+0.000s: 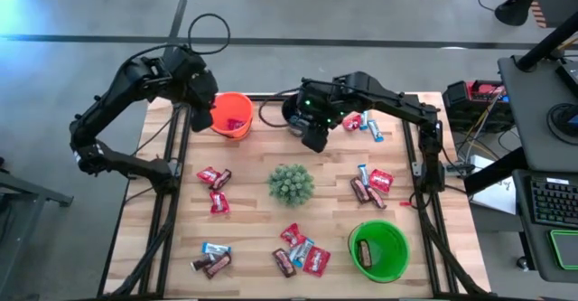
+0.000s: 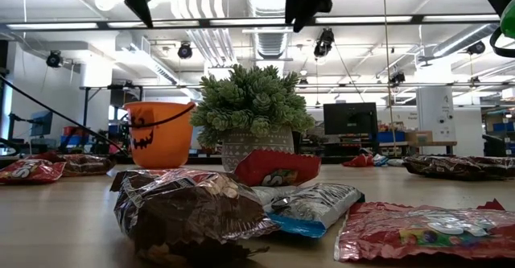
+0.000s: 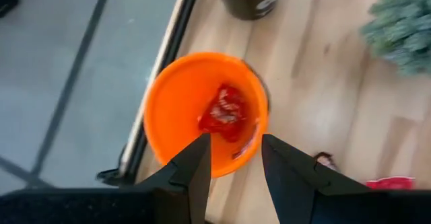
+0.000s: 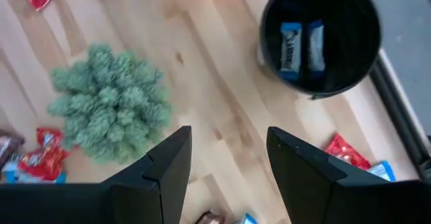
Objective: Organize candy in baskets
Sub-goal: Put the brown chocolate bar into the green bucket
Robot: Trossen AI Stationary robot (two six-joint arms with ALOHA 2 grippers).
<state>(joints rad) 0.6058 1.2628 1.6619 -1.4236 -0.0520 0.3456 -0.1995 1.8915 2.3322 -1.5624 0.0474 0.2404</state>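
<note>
a: where do the two grippers stand?

b: the left gripper [image 3: 232, 158] hangs over the orange basket [image 1: 232, 114] at the table's far left corner, fingers parted with nothing between them. a red candy [image 3: 224, 112] lies in the bottom of that basket, straight below the gap. the right gripper [image 4: 225, 158] hovers by the black basket [image 4: 320, 35], fingers partly open and bare; two blue-and-silver bars [image 4: 301, 45] lie side by side inside that one.

a: so what does the next pick turn on?

b: which loose pile lies nearer which arm. the red and brown pair [image 1: 213, 177] sits on the left half, toward the front from the orange basket, so the left arm has the shorter reach. the cluster by the far edge [image 1: 363, 121] lies just beside the right gripper, on its outer side.

a: and the plant?

b: the spiky plant [image 1: 291, 183] stands mid-table, between the arms and the front piles [image 1: 301, 250]. an arm going for those would do well to pass beside it, i judge.

a: long axis of the nearest bars?

b: the left pair look tilted, each lying at a slant to the table edge, though from above they are too small for me to be sure. the wrist would likely need some turn to close across the short side.

a: the green basket?

b: the green basket [image 1: 379, 249] is at the front right, one dark bar in it, well apart from both grippers.
</note>
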